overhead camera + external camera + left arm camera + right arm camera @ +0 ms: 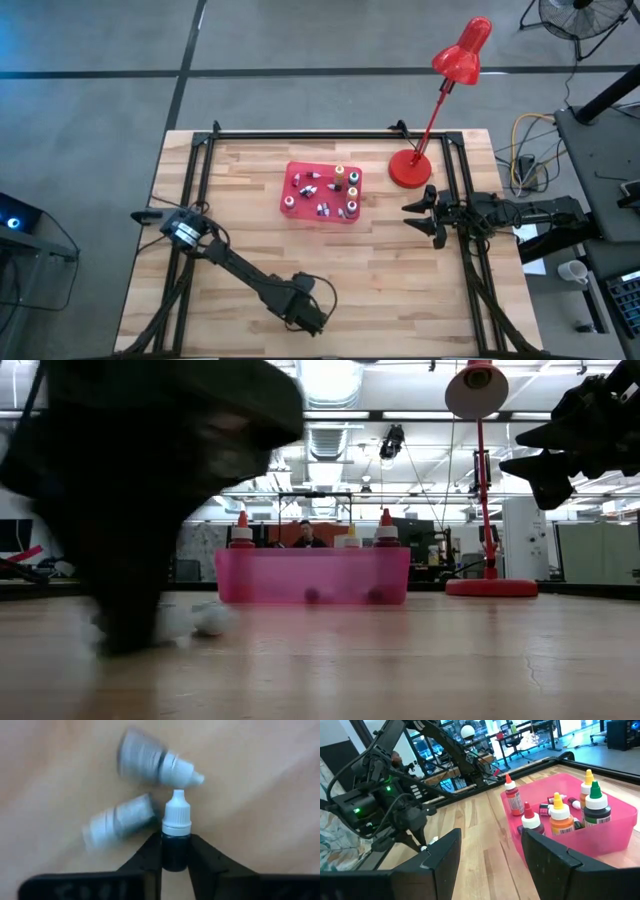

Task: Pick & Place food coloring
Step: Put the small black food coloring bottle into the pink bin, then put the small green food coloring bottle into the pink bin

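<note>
The food coloring mostly stands in a shallow red tray (296,204), (312,576), (615,837): squeeze bottles with red, yellow, orange and green parts, plus small vials. Three small vials are outside it, near the table's near edge. My left gripper (308,318), (175,842) is down there, shut on a dark white-capped vial (176,827). Two more whitish vials (155,762), (120,820) lie on their sides on the wood just beyond it. My right gripper (432,216), (490,855) hovers open to the right of the tray, touching nothing. My left gripper pinches the dark vial by its dark body (175,851), just below the white cap (177,815), between its two fingers (150,855). The fingers come from above and lie across the vial. Whether the vial is on the wood or lifted, I cannot tell.
A red desk lamp stands by its round base (408,168) at the table's far right, its head (463,52) beyond the far edge. A black frame rail (330,134) runs along the far edge and down both sides. Bare wood lies between the tray and the left gripper.
</note>
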You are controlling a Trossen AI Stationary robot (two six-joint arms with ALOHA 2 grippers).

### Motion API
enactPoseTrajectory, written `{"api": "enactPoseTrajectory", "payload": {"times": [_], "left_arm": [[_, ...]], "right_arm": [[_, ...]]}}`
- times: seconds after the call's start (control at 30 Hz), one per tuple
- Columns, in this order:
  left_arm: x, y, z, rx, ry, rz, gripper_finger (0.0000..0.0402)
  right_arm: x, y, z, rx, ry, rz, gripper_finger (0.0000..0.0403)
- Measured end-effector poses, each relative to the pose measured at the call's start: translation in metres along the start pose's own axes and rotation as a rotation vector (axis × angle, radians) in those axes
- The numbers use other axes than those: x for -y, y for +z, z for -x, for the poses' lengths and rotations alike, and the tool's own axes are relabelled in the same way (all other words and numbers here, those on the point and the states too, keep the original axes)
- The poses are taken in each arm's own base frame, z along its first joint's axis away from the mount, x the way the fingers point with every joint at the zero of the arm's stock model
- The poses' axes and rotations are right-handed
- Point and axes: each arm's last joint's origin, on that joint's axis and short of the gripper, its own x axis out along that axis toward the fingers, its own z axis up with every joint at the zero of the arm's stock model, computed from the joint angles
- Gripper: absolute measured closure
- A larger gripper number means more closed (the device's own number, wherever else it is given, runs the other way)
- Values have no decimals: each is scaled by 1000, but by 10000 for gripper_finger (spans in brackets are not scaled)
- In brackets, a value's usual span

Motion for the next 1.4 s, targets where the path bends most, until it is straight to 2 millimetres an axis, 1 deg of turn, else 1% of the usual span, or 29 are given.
{"api": "enactPoseTrajectory", "payload": {"times": [0.1, 0.17, 0.23, 0.3, 0.37, 0.4, 0.47, 0.53, 0.6, 0.63, 0.7, 0.77, 0.83, 0.87, 0.93, 1.0, 1.07, 1.1, 1.17, 1.23, 1.3, 1.4], "left_arm": [[-2, 14, 10, 93, -16, -31, 377], [-9, 29, 32, 165, -25, -52, 378], [-18, 51, 63, 257, -69, -61, 373], [-33, 78, 93, 382, -83, -49, 363], [-51, 110, 117, 536, -55, -13, 356], [-60, 125, 126, 596, -31, -11, 353], [-74, 153, 141, 672, -29, -31, 347], [-81, 173, 150, 678, -85, -70, 336], [-85, 184, 153, 665, -120, -126, 318], [-88, 186, 154, 656, -113, -145, 307], [-89, 187, 154, 654, -107, -146, 281], [-94, 184, 161, 653, -109, -135, 254], [-94, 177, 169, 667, -122, -138, 231], [-92, 170, 174, 686, -123, -167, 222], [-83, 152, 178, 710, -114, -307, 210], [-73, 127, 178, 672, -118, -504, 206], [-66, 101, 167, 566, -143, -654, 205], [-63, 89, 159, 500, -175, -698, 205], [-59, 68, 136, 359, -216, -680, 205], [-61, 51, 109, 256, -190, -540, 204], [-66, 41, 87, 190, -162, -364, 204], [-70, 36, 68, 120, -190, -158, 204]], "right_arm": [[0, 0, 0, 0, 0, 0, 202], [0, 0, 0, 0, 0, 0, 202], [0, 0, 0, 1, 0, 0, 202], [0, 0, 0, 1, 0, 0, 202], [0, 0, 0, 1, 0, 0, 202], [0, 0, 0, -1, 0, 0, 202], [0, 0, 0, -1, -1, 0, 202], [0, 0, 0, -5, -2, 1, 202], [0, 0, 0, -6, -2, 1, 202], [0, -1, 0, -7, -3, 1, 202], [0, -1, 0, -7, -3, 1, 202], [0, -1, 0, -8, -3, 1, 202], [0, -1, 0, -7, -3, 1, 202], [0, -1, 0, -8, -2, 1, 202], [0, -1, 0, -6, -4, 1, 202], [0, -1, 0, -8, -2, 1, 202], [0, -1, 0, -7, -4, 1, 202], [0, -1, 0, -8, -3, 1, 202], [0, -1, 0, -9, -4, 1, 202], [0, -1, 0, -9, -3, 1, 202], [0, -1, 0, -10, -4, 1, 202], [0, -1, 0, -9, -3, 1, 202]]}}
